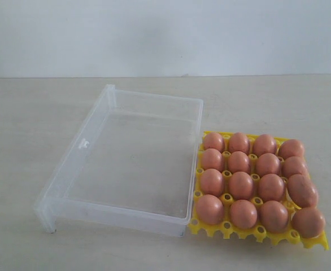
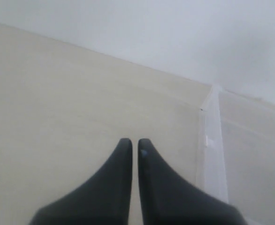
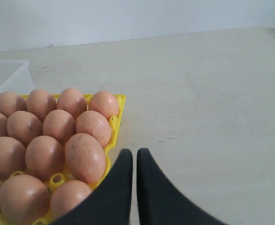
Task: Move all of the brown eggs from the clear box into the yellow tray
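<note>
While sixteen brown eggs [image 1: 242, 185] fill the yellow tray [image 1: 226, 227] in four rows of four, we see the clear box [image 1: 69, 161] just beside it on the tabletop [image 1: 30, 107], their edges touching. Our left hand [image 2: 131, 142] hangs over the tabletop near the box wall, fingers pressed together. Our right hand [image 3: 130, 152] hangs beside the tray's edge, likewise pressed together, pinching nothing.
</note>
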`<action>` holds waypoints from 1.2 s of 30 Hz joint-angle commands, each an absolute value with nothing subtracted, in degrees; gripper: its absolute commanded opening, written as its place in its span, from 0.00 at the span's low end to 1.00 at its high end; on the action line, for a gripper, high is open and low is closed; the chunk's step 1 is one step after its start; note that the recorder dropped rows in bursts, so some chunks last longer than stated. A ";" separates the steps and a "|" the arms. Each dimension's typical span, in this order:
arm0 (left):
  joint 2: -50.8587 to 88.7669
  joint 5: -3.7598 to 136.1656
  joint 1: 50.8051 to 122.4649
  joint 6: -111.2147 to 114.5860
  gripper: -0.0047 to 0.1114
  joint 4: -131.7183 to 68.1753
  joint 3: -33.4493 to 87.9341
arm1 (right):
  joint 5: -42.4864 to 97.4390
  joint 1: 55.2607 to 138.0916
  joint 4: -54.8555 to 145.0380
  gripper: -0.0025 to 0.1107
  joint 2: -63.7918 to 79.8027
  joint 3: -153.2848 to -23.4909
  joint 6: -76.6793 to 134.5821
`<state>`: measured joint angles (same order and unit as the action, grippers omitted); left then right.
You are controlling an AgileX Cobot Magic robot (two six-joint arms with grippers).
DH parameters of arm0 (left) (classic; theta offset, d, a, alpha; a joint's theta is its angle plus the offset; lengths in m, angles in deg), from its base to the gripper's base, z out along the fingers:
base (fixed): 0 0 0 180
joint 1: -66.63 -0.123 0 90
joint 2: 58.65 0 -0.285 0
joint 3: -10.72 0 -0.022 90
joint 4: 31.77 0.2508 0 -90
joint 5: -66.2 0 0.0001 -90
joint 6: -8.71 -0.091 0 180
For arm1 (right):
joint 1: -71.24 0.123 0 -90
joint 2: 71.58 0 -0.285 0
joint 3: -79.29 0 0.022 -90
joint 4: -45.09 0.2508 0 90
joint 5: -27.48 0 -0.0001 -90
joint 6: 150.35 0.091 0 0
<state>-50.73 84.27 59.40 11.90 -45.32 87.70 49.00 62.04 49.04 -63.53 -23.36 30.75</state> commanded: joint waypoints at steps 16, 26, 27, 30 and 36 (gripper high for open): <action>-50.86 85.05 57.08 4.58 0.08 -40.50 87.93 | 48.49 61.70 49.14 0.02 -63.79 -23.49 30.83; -50.86 85.05 57.08 4.32 0.08 -40.50 87.93 | 47.43 61.70 49.04 0.02 -63.79 -23.49 30.81; -50.86 85.05 57.08 4.32 0.08 -40.50 87.93 | 47.43 61.70 49.04 0.02 -63.79 -23.49 30.81; -50.86 85.05 57.08 4.32 0.08 -40.50 87.93 | 47.43 61.70 49.04 0.02 -63.79 -23.49 30.81; -50.86 85.05 57.08 4.32 0.08 -40.50 87.93 | 47.43 61.70 49.04 0.02 -63.79 -23.49 30.81</action>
